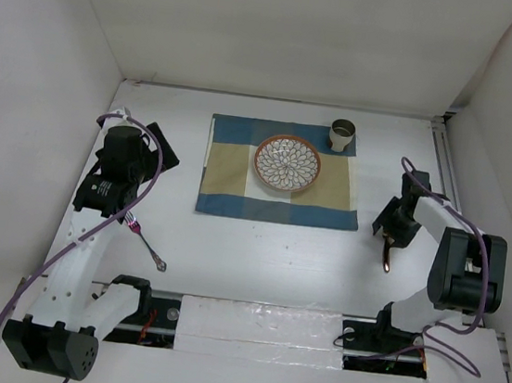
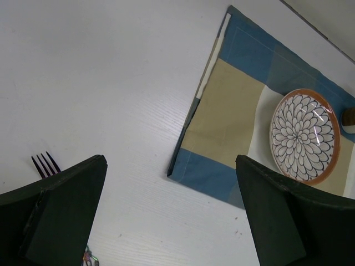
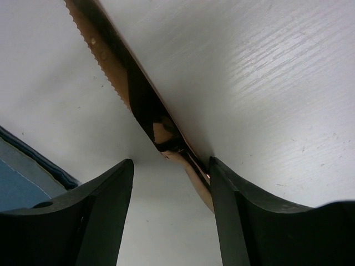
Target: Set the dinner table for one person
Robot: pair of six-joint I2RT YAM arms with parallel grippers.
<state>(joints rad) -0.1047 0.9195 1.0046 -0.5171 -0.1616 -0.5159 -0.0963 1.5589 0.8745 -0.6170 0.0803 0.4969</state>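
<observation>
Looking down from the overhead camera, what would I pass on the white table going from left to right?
Fork → plate → cup → knife. The checked mat under the plate spans too wide to give it one place in the order.

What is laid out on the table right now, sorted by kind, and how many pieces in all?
On the dinner table:
plate: 1
cup: 1
fork: 1
knife: 1
checked mat: 1
Total: 5
</observation>
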